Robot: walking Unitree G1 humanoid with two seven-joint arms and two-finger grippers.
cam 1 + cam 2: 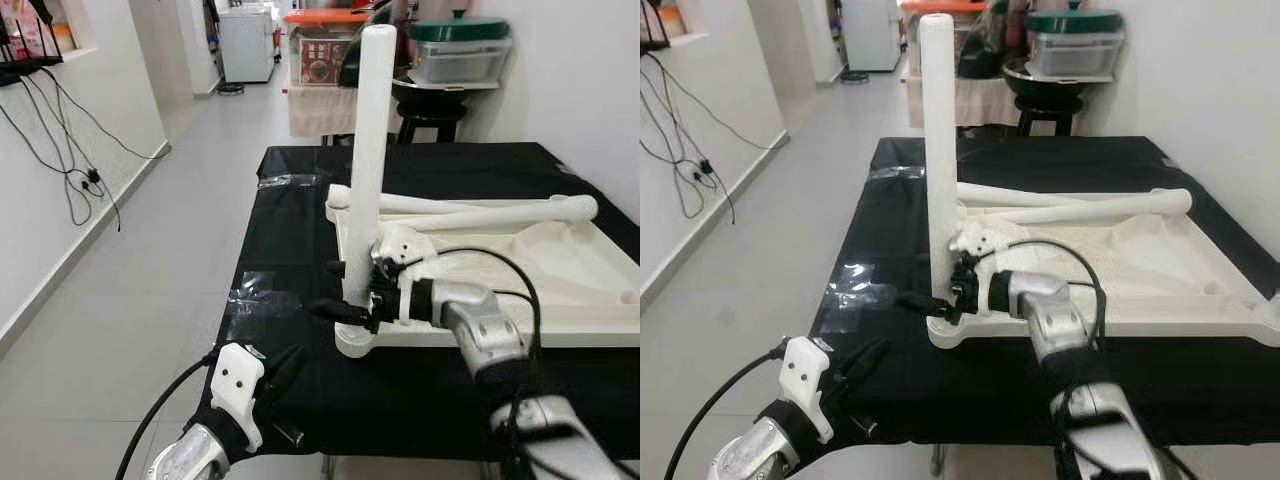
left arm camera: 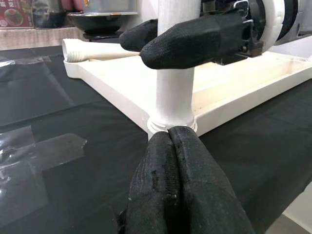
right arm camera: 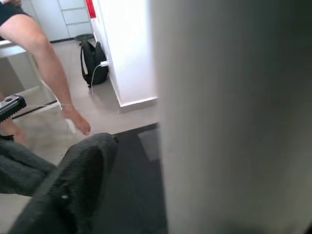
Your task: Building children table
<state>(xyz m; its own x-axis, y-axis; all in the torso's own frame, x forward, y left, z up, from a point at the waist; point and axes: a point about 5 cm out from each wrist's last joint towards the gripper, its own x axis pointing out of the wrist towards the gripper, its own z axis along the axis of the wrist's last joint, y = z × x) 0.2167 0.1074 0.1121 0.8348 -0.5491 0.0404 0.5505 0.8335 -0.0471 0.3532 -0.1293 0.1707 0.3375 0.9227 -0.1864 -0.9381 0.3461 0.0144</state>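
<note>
A white children's table top lies upside down on a black-covered table. One white leg stands upright in the socket at its near left corner. Two more white legs lie across the top. My right gripper is shut on the upright leg just above the socket, one finger in front of it and the other behind. My left gripper hovers low at the table's front left edge. Its fingertips are pressed together, pointing at the leg's base a short way off.
Clear tape patches stick to the black cloth. Behind the table stands a stool with lidded containers. Open tiled floor runs along the left, with cables on the wall. A person's leg and a backpack are nearby.
</note>
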